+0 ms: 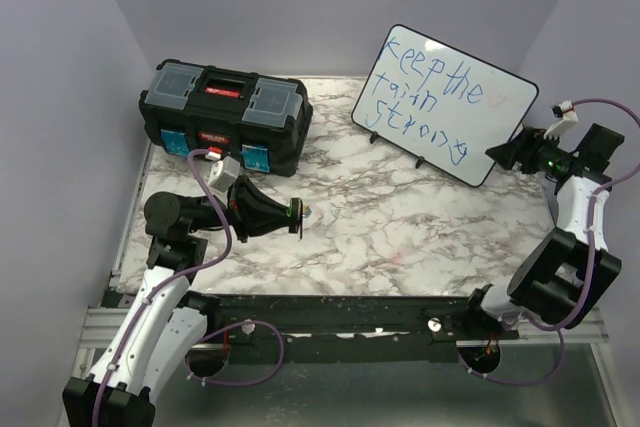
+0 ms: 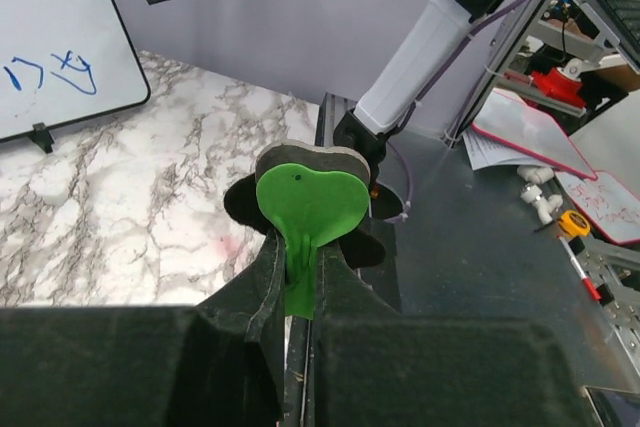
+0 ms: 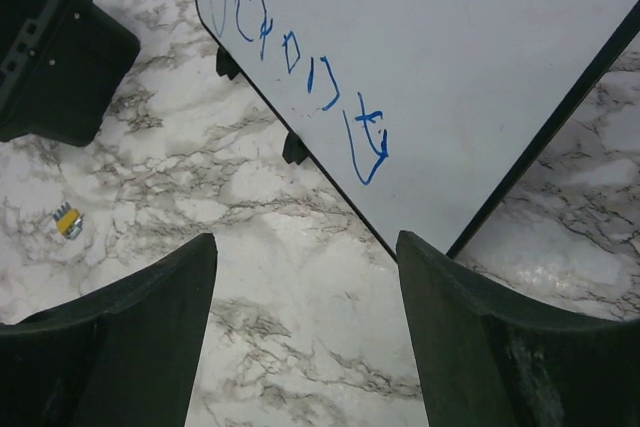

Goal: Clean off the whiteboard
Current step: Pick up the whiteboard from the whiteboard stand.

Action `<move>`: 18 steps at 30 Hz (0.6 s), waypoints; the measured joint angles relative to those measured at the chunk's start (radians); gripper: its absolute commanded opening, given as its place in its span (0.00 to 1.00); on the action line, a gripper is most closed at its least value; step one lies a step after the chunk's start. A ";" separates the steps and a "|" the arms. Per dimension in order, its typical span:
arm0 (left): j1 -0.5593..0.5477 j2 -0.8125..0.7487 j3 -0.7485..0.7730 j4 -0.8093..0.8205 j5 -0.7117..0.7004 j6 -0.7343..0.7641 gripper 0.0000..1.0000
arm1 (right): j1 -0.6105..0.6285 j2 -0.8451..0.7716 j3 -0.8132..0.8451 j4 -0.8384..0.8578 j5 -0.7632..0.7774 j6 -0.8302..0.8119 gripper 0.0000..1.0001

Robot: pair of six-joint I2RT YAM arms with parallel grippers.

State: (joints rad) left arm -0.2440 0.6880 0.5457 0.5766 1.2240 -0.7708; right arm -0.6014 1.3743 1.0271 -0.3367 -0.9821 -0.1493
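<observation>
The left gripper (image 2: 303, 277) is clamped tight on one green-backed eraser (image 2: 310, 197). The right gripper (image 3: 305, 247) gapes wide and holds nothing. The one whiteboard (image 3: 450, 47), with three lines of blue lettering and two visible feet, stands tilted just ahead of it. One black toolbox (image 3: 50, 57) lies farther off to its left.

You have a white whiteboard (image 1: 445, 102) with blue lettering and black rim, a grey-veined marble table (image 1: 400, 227), a black toolbox (image 1: 222, 117), a green-and-black eraser (image 2: 310, 202).
</observation>
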 measured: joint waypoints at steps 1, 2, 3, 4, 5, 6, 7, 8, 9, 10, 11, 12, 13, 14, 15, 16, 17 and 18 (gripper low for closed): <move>0.000 -0.005 0.000 -0.015 0.002 0.015 0.00 | -0.003 0.001 0.000 0.005 0.000 0.003 0.79; 0.000 -0.014 0.005 -0.056 0.002 0.048 0.00 | -0.003 0.002 -0.001 0.010 0.000 0.006 0.80; 0.000 -0.027 0.016 -0.129 -0.003 0.097 0.00 | -0.004 0.005 -0.001 0.018 0.001 0.012 0.80; 0.000 -0.036 0.025 -0.171 -0.007 0.128 0.00 | -0.004 0.010 -0.001 0.029 0.002 0.015 0.80; 0.000 -0.044 0.035 -0.221 -0.016 0.164 0.00 | -0.004 0.019 0.001 0.037 0.005 0.018 0.80; 0.000 -0.050 0.039 -0.245 -0.021 0.182 0.00 | -0.004 0.034 0.005 0.044 0.008 0.019 0.80; 0.000 -0.059 0.043 -0.275 -0.027 0.205 0.00 | -0.005 0.053 0.014 0.047 0.010 0.020 0.80; 0.000 -0.068 0.045 -0.300 -0.034 0.228 0.00 | -0.005 0.077 0.024 0.053 0.012 0.021 0.80; 0.000 -0.075 0.047 -0.326 -0.039 0.245 0.00 | -0.005 0.104 0.037 0.058 0.016 0.023 0.80; 0.000 -0.083 0.049 -0.345 -0.043 0.258 0.00 | -0.005 0.132 0.049 0.067 0.024 0.027 0.80; 0.000 -0.089 0.050 -0.363 -0.048 0.274 0.00 | -0.005 0.157 0.056 0.082 0.034 0.034 0.80; 0.000 -0.096 0.051 -0.381 -0.054 0.289 0.00 | -0.005 0.179 0.061 0.095 0.049 0.043 0.80; 0.000 -0.106 0.053 -0.401 -0.061 0.306 0.00 | -0.005 0.198 0.061 0.110 0.064 0.050 0.80; 0.000 -0.110 0.053 -0.408 -0.064 0.315 0.00 | -0.005 0.211 0.061 0.120 0.077 0.060 0.80; 0.000 -0.113 0.055 -0.423 -0.066 0.330 0.00 | -0.005 0.222 0.059 0.137 0.092 0.072 0.80; 0.000 -0.112 0.056 -0.435 -0.069 0.339 0.00 | -0.005 0.228 0.053 0.163 0.105 0.084 0.80; 0.000 -0.112 0.059 -0.450 -0.073 0.346 0.00 | -0.005 0.230 0.044 0.193 0.114 0.098 0.79; 0.000 -0.109 0.063 -0.465 -0.080 0.361 0.00 | -0.005 0.230 0.031 0.230 0.122 0.114 0.79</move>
State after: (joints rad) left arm -0.2440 0.5789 0.6086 0.1112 1.1439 -0.4099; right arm -0.6064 1.6039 1.0580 -0.1066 -0.8600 -0.0353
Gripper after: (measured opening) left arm 0.060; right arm 0.799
